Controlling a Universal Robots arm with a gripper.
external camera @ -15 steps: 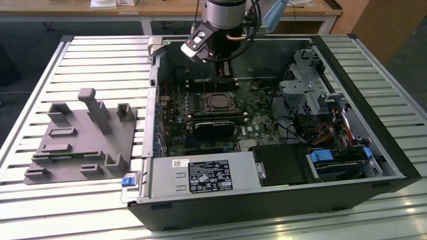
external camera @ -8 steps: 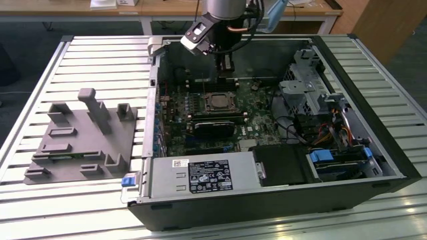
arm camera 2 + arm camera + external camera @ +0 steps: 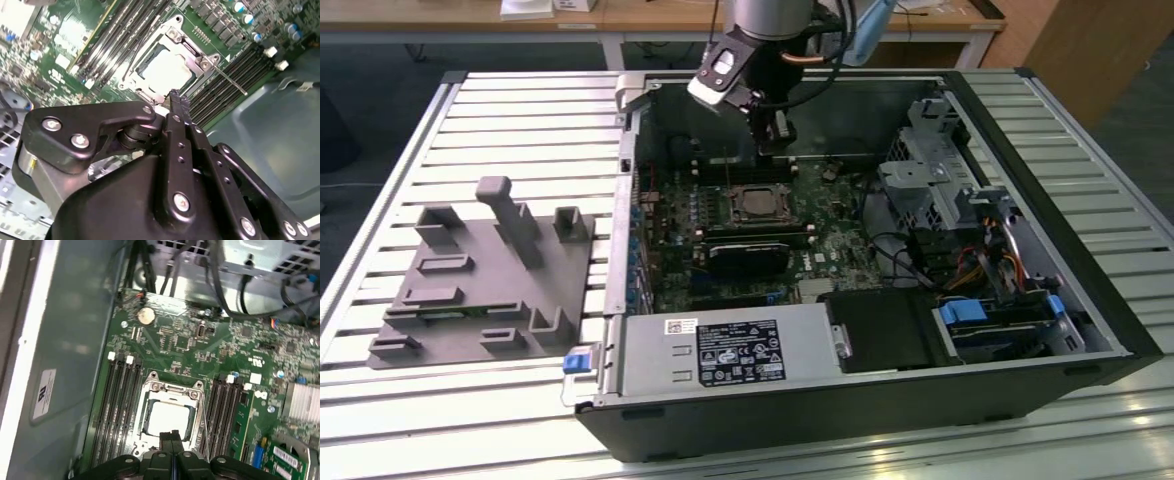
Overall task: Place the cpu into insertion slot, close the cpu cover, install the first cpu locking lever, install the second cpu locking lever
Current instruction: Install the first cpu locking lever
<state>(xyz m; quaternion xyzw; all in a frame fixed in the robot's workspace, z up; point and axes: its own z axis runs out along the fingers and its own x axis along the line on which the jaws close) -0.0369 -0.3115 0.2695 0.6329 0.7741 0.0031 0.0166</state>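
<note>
The cpu (image 3: 167, 70) (image 3: 169, 417) lies pale and square inside the insertion slot (image 3: 758, 204) on the green motherboard. The silvery cpu cover (image 3: 186, 44) (image 3: 172, 388) lies down around it, and the chip shows through its window. A thin locking lever rod (image 3: 227, 77) (image 3: 204, 426) reaches out from the cover's corner across the memory slots. My gripper (image 3: 778, 152) (image 3: 178, 98) (image 3: 172, 434) hangs just above the edge of the socket, its two black fingers pressed together with nothing between them.
Long black memory slots (image 3: 120, 405) flank the socket on both sides. A black fan unit (image 3: 750, 250) sits next to the socket, with a drive cage (image 3: 941, 180) and cables at the exterior view's right. A grey fixture (image 3: 480, 270) lies on the slatted table outside the case.
</note>
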